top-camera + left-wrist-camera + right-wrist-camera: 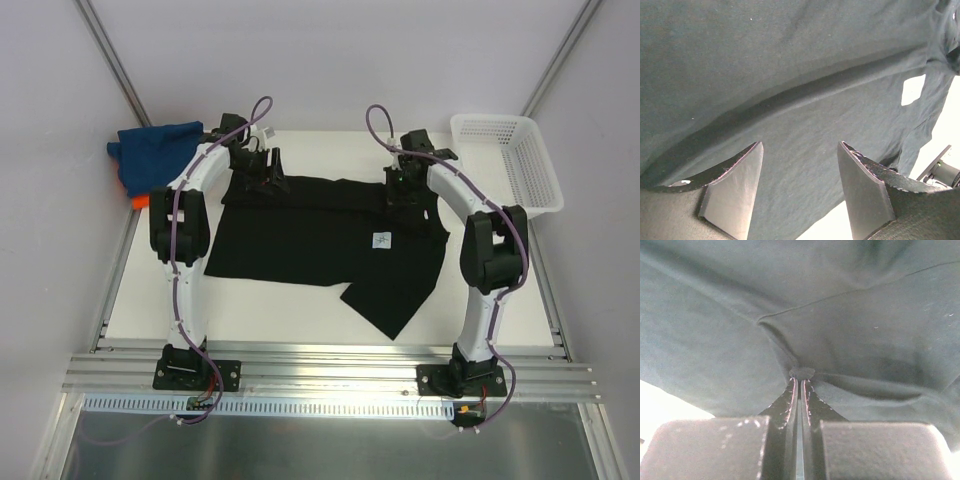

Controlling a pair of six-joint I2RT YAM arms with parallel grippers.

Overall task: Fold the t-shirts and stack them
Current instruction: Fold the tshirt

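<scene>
The black t-shirt (320, 245) lies spread on the white table, its far part folded over, with a small white tag (381, 240) showing. My left gripper (262, 178) is open just above the shirt's far left edge; in the left wrist view the fingers (732, 192) stand apart over black cloth (800, 100). My right gripper (403, 190) is shut on a pinch of the black shirt (802, 373) at its far right. The blue t-shirt (155, 150) lies bunched at the far left, with the orange t-shirt (139, 201) peeking out beneath it.
A white mesh basket (510, 160) stands at the far right. Grey walls enclose the table, and a metal rail (330, 365) runs along the near edge by the arm bases.
</scene>
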